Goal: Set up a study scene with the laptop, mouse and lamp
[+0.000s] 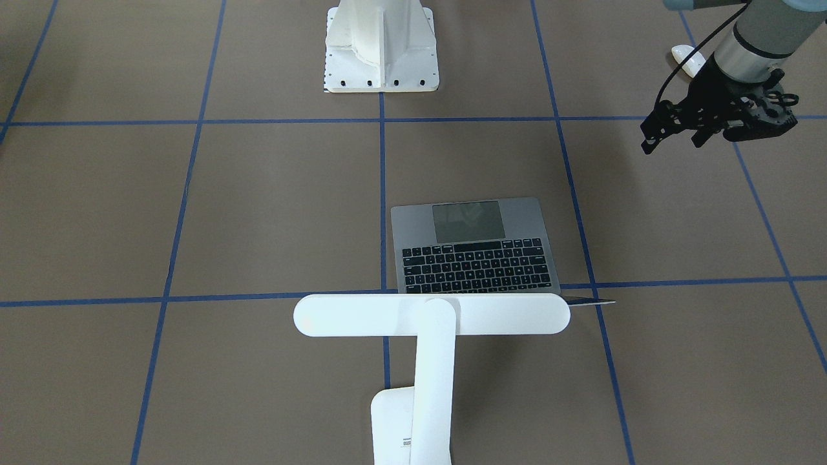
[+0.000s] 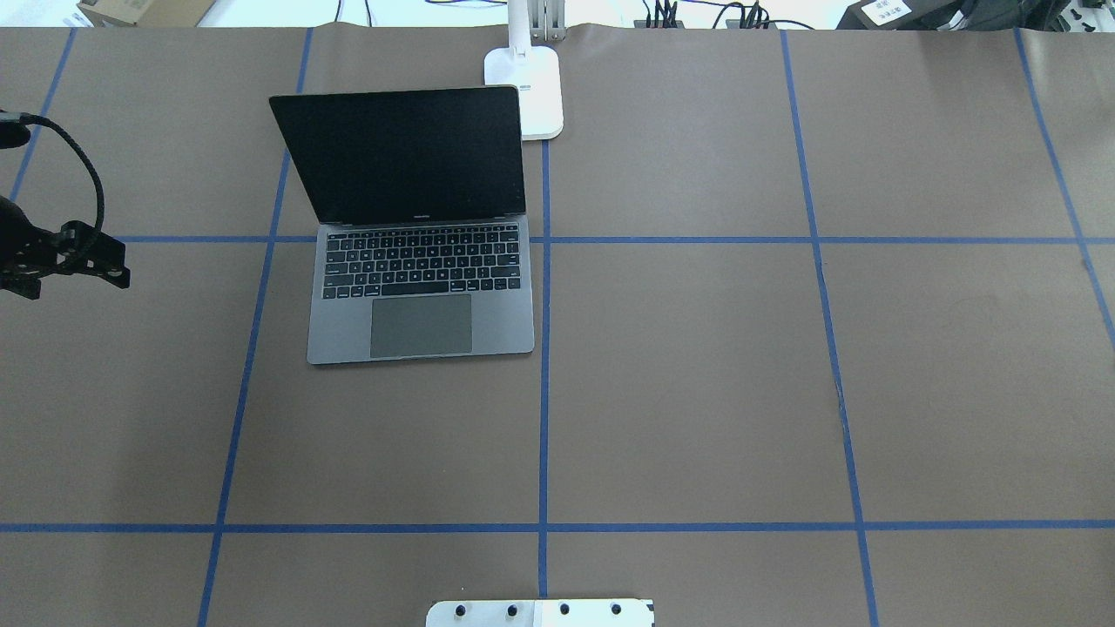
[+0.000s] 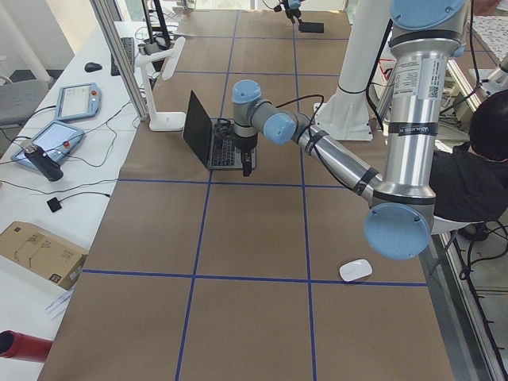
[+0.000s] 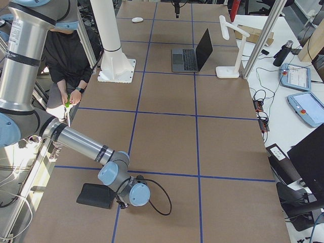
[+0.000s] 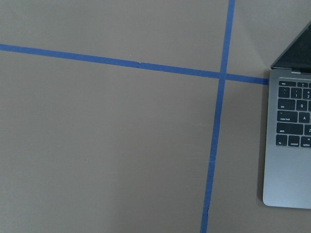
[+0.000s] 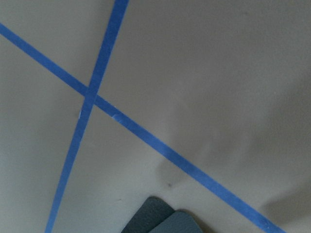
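At the left gripper [image 1: 675,132]: raised clear of the table [image 2: 697,392], black fingers [image 1: 660,123] parted, clasping nothing. Directly beneath, brown paper and a crossing of blue tape lines [image 5: 221,75].

Just to its right, flat on the table: the laptop [image 2: 418,287], opened, lid upright with a dark screen, keyboard and trackpad turned toward the robot. Caught at the right edge of the left wrist view, left part of the keyboard only.

Behind and to the left of the gripper, well apart, toward the robot's edge of the table: the mouse [image 3: 355,270], lying flat, apart from both arms. Partly hidden behind the left arm in the front-facing view.

Farther right and forward, past the laptop: the lamp [image 1: 433,316], standing, with its base [image 2: 533,87] just beside the lid's right rear corner and the long bar held high and level, parallel to the lid.

Back at the robot's edge, right of the gripper and beyond the laptop's width: the white bolted pedestal [image 1: 381,51].

Farthest off, at the table's right end: the right gripper [image 4: 120,202], low over the table, just beside a black mat [image 4: 95,196]. Tucked under the wrist there and out of its own camera's sight, so no telling whether parted or closed. Corner of the mat alone at the bottom of the right wrist view.
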